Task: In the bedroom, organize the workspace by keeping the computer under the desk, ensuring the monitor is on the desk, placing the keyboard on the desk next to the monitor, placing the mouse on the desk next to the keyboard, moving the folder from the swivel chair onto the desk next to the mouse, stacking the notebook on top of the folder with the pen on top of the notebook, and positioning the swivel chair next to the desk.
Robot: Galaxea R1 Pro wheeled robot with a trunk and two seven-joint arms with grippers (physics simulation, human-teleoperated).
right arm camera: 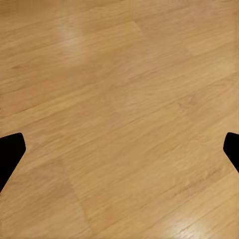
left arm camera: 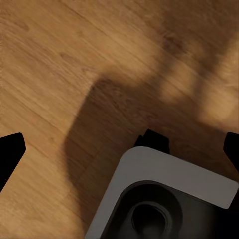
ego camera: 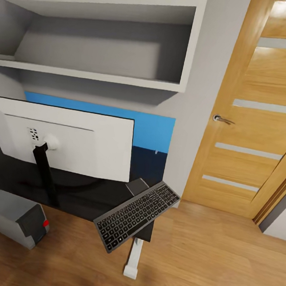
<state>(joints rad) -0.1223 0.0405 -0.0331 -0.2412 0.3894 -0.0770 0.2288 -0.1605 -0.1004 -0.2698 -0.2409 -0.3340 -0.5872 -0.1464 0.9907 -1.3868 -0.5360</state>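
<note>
The monitor (ego camera: 72,138) stands on the black desk (ego camera: 87,194) with its white back toward me. At the desk's near end corner the keyboard (ego camera: 136,216) lies at a slant, and its near end hangs over the edge. A small dark grey notebook (ego camera: 137,186) lies flat beside the keyboard's far side. The grey computer (ego camera: 17,219) sits on the floor under the desk. My left gripper (left arm camera: 119,152) is open over the wood floor, above a pale part of my own base (left arm camera: 164,189). My right gripper (right arm camera: 119,152) is open over bare floor. Mouse, folder, pen and swivel chair are out of view.
A white desk leg (ego camera: 133,258) stands below the keyboard. Grey wall shelves (ego camera: 102,75) hang above the desk, with a blue wall panel (ego camera: 153,128) behind it. A wooden door (ego camera: 252,129) is shut at the right, with wood floor (ego camera: 212,268) in front of it.
</note>
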